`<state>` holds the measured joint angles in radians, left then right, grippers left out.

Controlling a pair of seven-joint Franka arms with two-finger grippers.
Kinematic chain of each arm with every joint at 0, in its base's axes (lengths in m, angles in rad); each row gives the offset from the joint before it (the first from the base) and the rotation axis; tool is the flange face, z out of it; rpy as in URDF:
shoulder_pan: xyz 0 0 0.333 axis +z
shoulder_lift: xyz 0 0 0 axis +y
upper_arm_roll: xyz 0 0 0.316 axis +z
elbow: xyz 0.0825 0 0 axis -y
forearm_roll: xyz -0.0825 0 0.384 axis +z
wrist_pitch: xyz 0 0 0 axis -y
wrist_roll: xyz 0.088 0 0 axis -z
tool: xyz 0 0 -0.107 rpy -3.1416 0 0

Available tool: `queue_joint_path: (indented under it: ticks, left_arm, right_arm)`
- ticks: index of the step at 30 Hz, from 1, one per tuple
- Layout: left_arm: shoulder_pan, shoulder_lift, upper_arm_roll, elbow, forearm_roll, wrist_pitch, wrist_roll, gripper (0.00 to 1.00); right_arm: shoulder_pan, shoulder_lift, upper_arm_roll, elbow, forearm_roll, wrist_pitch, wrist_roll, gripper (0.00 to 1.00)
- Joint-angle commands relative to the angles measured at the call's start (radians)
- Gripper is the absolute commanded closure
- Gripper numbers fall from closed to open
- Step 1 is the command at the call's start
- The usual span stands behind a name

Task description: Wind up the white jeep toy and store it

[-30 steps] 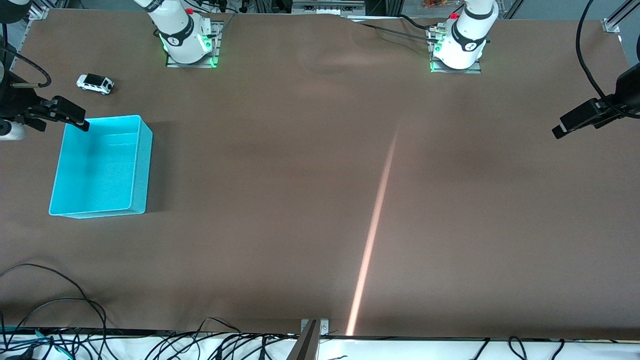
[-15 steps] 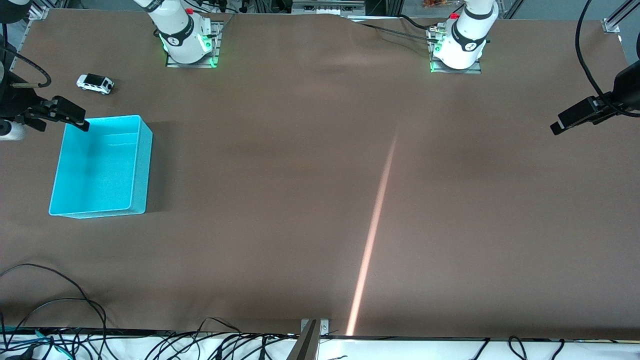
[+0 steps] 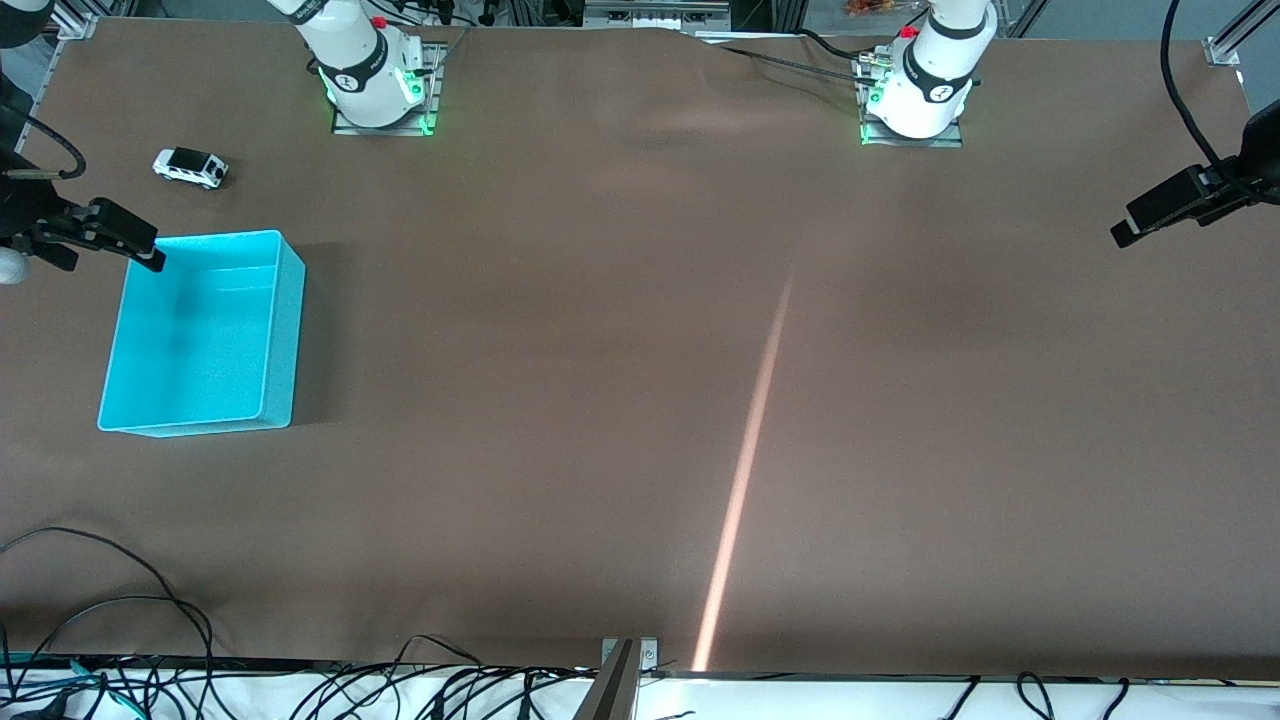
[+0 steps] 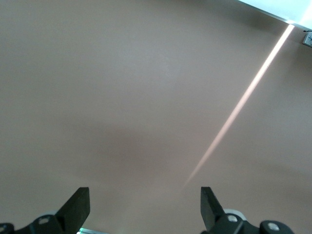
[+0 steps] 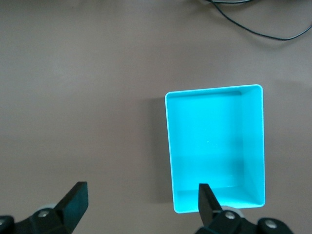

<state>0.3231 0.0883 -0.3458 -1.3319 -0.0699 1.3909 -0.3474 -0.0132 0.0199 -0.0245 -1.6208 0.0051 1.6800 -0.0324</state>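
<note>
The white jeep toy stands on the brown table, farther from the front camera than the cyan bin and toward the right arm's end. The bin holds nothing. My right gripper hangs open over the table at the bin's corner nearest the jeep. In the right wrist view its fingers are spread wide with nothing between them, and the bin lies under one of them. My left gripper hovers at the left arm's end of the table. The left wrist view shows it open over bare table. Neither wrist view shows the jeep.
A bright streak of light runs slantwise across the table's middle. Loose black cables lie along the table's edge nearest the front camera, and one cable shows in the right wrist view. A small metal bracket sits at that edge.
The right gripper has slid a little off the bin's corner toward the table's end. The left gripper has shifted slightly toward the robots' bases. The jeep and bin have stayed put.
</note>
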Motion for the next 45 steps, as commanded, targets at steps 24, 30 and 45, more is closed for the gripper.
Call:
queue_joint_path:
  ticks: [24, 30, 45]
  left_arm:
    - [-0.007, -0.002, -0.050, 0.014, 0.022, -0.018, 0.019, 0.00]
    - [-0.004, -0.005, -0.047, 0.014, 0.021, -0.018, 0.021, 0.00]
    - [0.017, -0.005, -0.030, 0.014, 0.022, -0.020, 0.021, 0.00]
  right_arm:
    - [-0.004, 0.018, -0.014, 0.001, -0.007, 0.127, 0.005, 0.00]
    - [-0.004, 0.019, -0.014, 0.002, -0.007, 0.136, 0.005, 0.00]
    - [-0.004, 0.028, -0.015, 0.002, -0.005, 0.156, 0.005, 0.00]
